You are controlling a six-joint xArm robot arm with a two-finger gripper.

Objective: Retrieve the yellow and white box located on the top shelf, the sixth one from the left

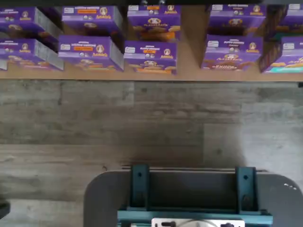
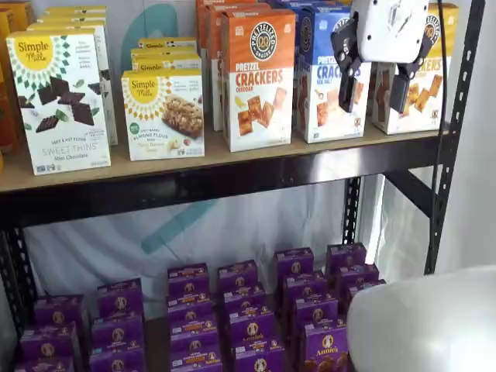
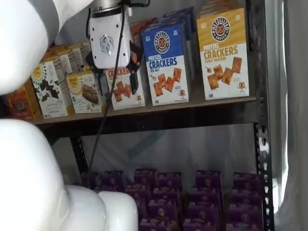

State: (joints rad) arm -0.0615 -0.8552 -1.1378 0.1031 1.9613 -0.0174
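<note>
The yellow and white box (image 3: pixel 224 55) stands at the right end of the top shelf (image 3: pixel 159 109), next to the right upright. In a shelf view it (image 2: pixel 428 89) is partly hidden behind the gripper. My gripper (image 2: pixel 377 91) has a white body and two black fingers, and it hangs in front of the shelf at carton height. A plain gap shows between the fingers and nothing is in them. In a shelf view the gripper (image 3: pixel 114 79) appears in front of the orange-topped carton. The gripper does not show in the wrist view.
An orange-topped carton (image 2: pixel 260 77) and a blue-topped carton (image 2: pixel 322 81) stand left of the yellow one, with Simple Mills boxes (image 2: pixel 62 101) further left. Small purple boxes (image 2: pixel 248 325) fill the lower level and show in the wrist view (image 1: pixel 151 52). A black upright (image 2: pixel 453 132) stands at the right.
</note>
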